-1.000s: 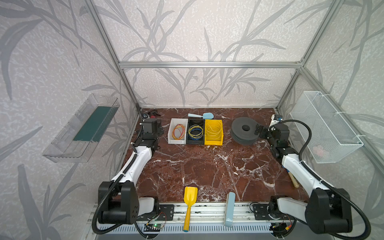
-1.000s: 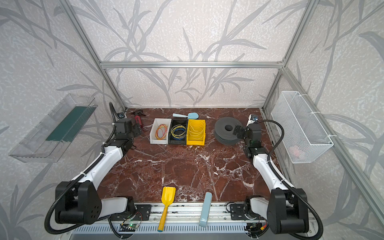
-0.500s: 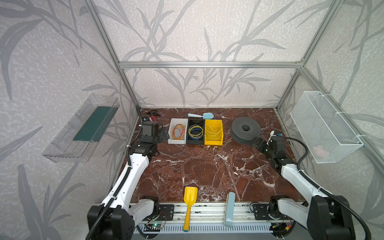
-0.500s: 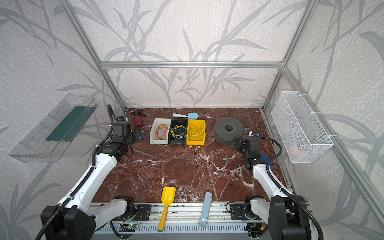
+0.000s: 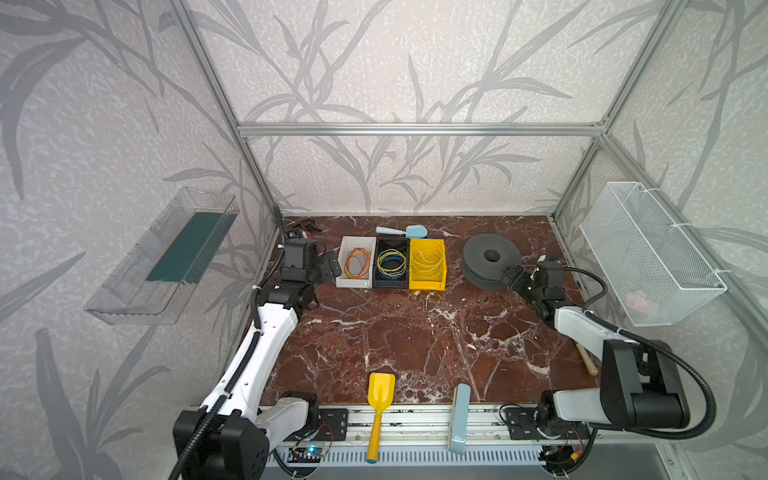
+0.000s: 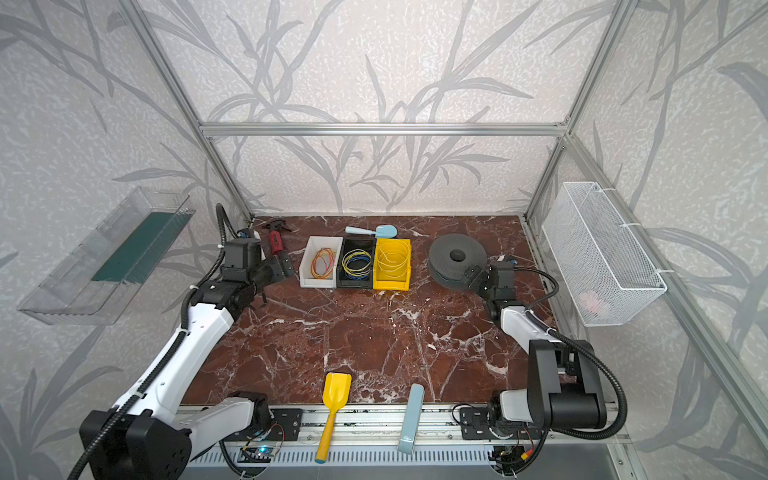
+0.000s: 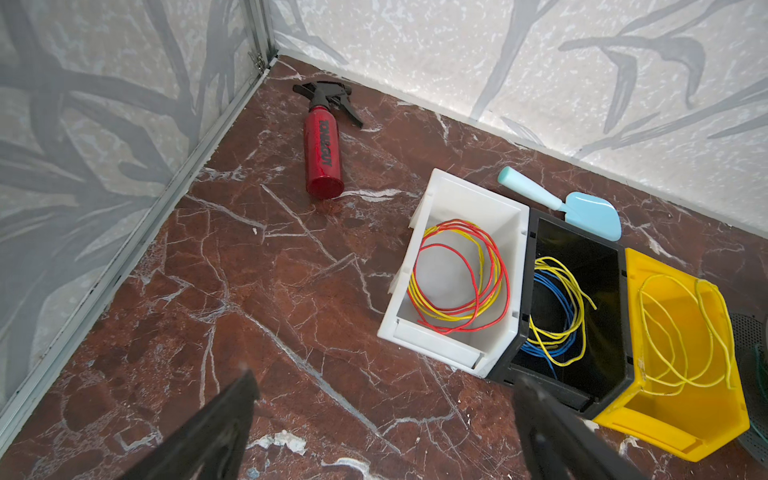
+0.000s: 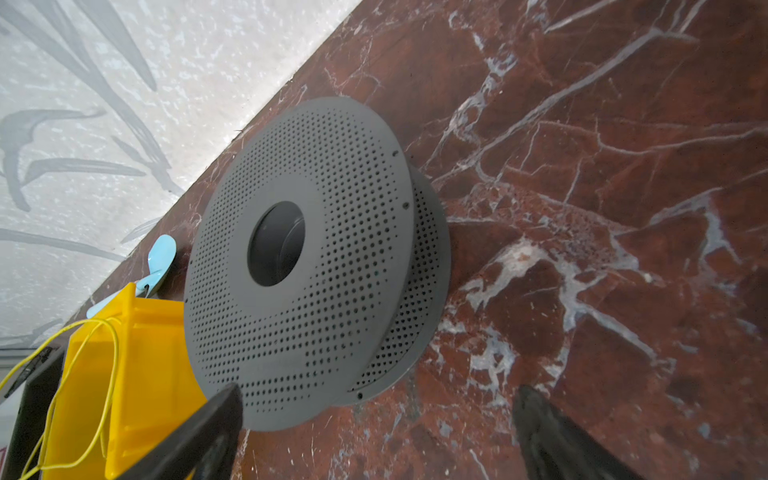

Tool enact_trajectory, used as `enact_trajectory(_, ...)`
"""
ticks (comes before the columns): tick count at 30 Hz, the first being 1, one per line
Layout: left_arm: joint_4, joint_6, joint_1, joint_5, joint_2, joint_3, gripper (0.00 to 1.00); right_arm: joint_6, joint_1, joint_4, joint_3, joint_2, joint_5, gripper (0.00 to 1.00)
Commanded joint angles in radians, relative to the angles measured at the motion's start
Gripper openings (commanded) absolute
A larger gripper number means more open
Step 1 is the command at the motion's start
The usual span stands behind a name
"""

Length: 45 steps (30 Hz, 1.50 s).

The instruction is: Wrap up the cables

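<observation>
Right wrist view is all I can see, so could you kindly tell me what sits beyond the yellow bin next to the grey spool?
Observer: A black bin stands against the yellow bin, and it holds a blue-and-yellow wire coil.
Operator: Thank you. Is there anything past that one?
Observer: A white bin ends the row, with a red-and-yellow wire coil inside.
Operator: And where is the left tool, please?
Observer: The left tool hangs open near the white bin, holding nothing.
</observation>
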Motion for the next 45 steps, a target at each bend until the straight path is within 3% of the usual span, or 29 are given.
enact_trajectory(1, -0.008, -0.02, -0.009, 0.019, 0.008, 0.033, 0.95, 0.05, -0.032, 0.113, 0.023, 0.071, -0.082, 0.99)
enact_trajectory(11, -0.055, 0.006, -0.022, 0.003, 0.003, 0.088, 0.94, 0.088, -0.043, 0.256, 0.101, 0.264, -0.178, 1.0)
enact_trajectory(21, -0.086, 0.018, -0.039, -0.006, 0.012, 0.14, 0.93, 0.128, -0.043, 0.357, 0.149, 0.404, -0.198, 0.91)
enact_trajectory(25, -0.096, 0.019, -0.044, -0.007, 0.02, 0.152, 0.91, 0.139, -0.043, 0.369, 0.165, 0.442, -0.2, 0.8)
enact_trajectory(33, -0.116, 0.021, -0.056, -0.007, 0.036, 0.184, 0.9, 0.169, -0.043, 0.435, 0.144, 0.482, -0.199, 0.45)
enact_trajectory(44, -0.127, 0.007, -0.074, 0.003, 0.04, 0.183, 0.88, 0.174, -0.043, 0.422, 0.115, 0.398, -0.191, 0.0)
enact_trajectory(45, -0.125, 0.005, -0.076, 0.006, 0.04, 0.181, 0.88, 0.174, -0.041, 0.417, 0.106, 0.377, -0.186, 0.0)
